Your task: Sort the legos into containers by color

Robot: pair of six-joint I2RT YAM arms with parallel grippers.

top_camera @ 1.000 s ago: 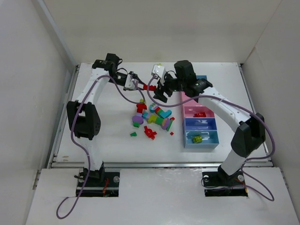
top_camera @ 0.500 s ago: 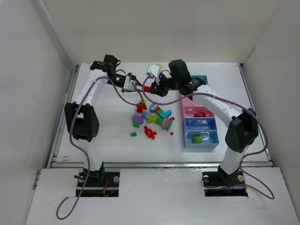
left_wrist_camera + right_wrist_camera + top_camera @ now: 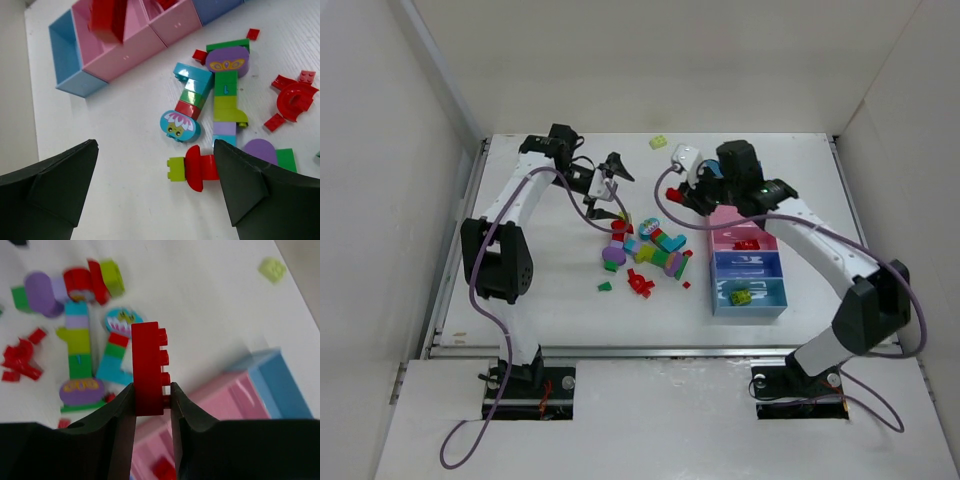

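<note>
Between the fingertips of the right gripper (image 3: 150,396), a long red brick (image 3: 148,365) sits clamped edge-on with its studs pointing sideways, and the jaws are closed only to the brick's thickness. Seen from above, this gripper hangs over the white table (image 3: 540,290) just left of the far end of the containers (image 3: 714,262), a strip of five joined bins. In its wrist view the far light blue bin (image 3: 280,385) and the first pink bin (image 3: 220,405) lie below and to the gripper's right, touching each other. A small red piece (image 3: 747,244) lies in the second pink bin (image 3: 766,240) and a yellow-green piece (image 3: 740,296) in the nearest light blue bin (image 3: 772,292). Beyond the gripper a single yellow-green brick (image 3: 659,142) lies alone. The left gripper (image 3: 610,186) hovers to the left of the right one, jaws spread wide with nothing between them. Below it and toward the arm bases the loose legos (image 3: 645,252) lie clustered on the table. Between its fingers (image 3: 55,185) the wrist view shows a red piece joined to a yellow-green one (image 3: 192,167), a round teal piece with a flower face (image 3: 179,126) and a column of purple, yellow-green and green bricks (image 3: 226,95), with small red bits (image 3: 292,95) off to one side.
</note>
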